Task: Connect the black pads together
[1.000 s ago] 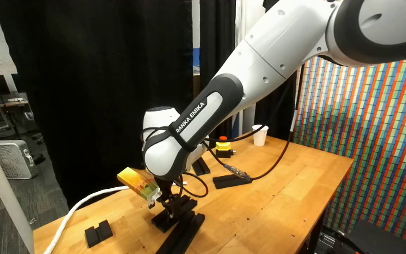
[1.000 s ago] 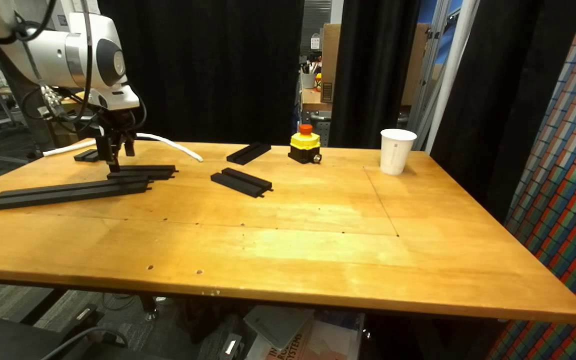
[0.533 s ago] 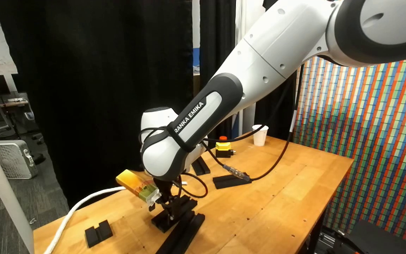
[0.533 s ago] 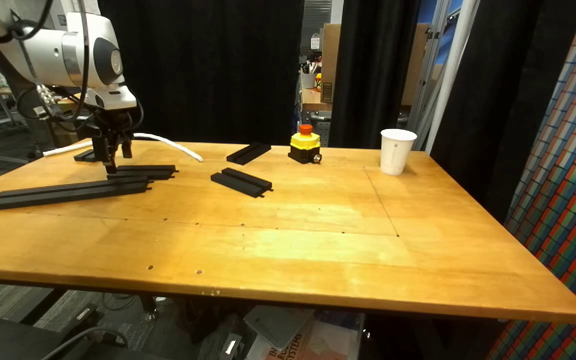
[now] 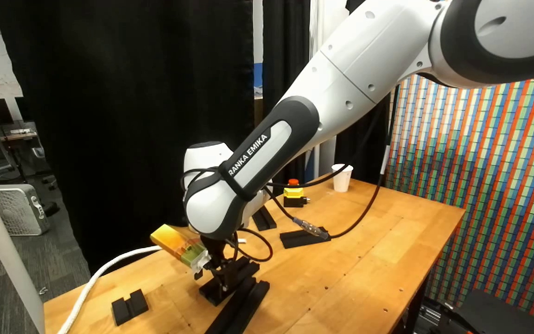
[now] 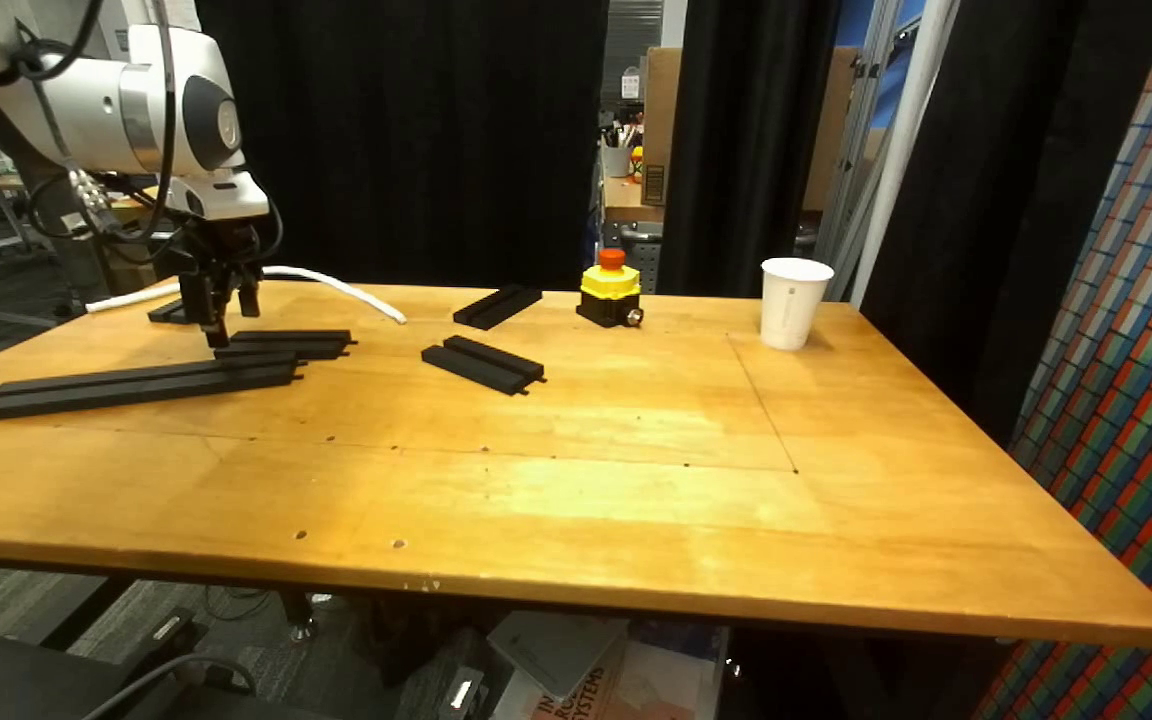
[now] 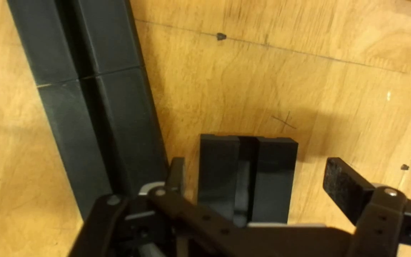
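Wrist view, nearest first: gripper [image 7: 254, 171] with jaws spread wide, nothing gripped; short pad [image 7: 259, 175] in the lower middle of the frame, flanked by the fingers [image 7: 346, 189], tabletop [image 7: 227, 89] showing to either side, the slimmer strip at its left.

Step in hand, I judge: lining up over this pad for a grasp; the join not yet made; next move likely wants slight centring, a descent if the tips ride high (hard to tell), then closing across the pad's width; after that its notched end should meet the long run [image 7: 127, 110], whose pins show at its right end in an exterior view.

Run fills the left of the wrist frame, thin seam across it; near the pad, apart from it; chief obstacle, since the finger on that side sits over the slim gap and could nudge it; contact there unclear.

Farther out: small block [image 5: 130, 306], lower left in an exterior view, white cable [image 5: 83, 297] left of it; loose pad [image 6: 482, 365] near mid-frame in an exterior view, another pad [image 6: 498, 306] just behind, well apart from the run; red-and-yellow button box [image 6: 611, 290] to their right; paper cup [image 6: 796, 305] farther right; neither looks in the way.
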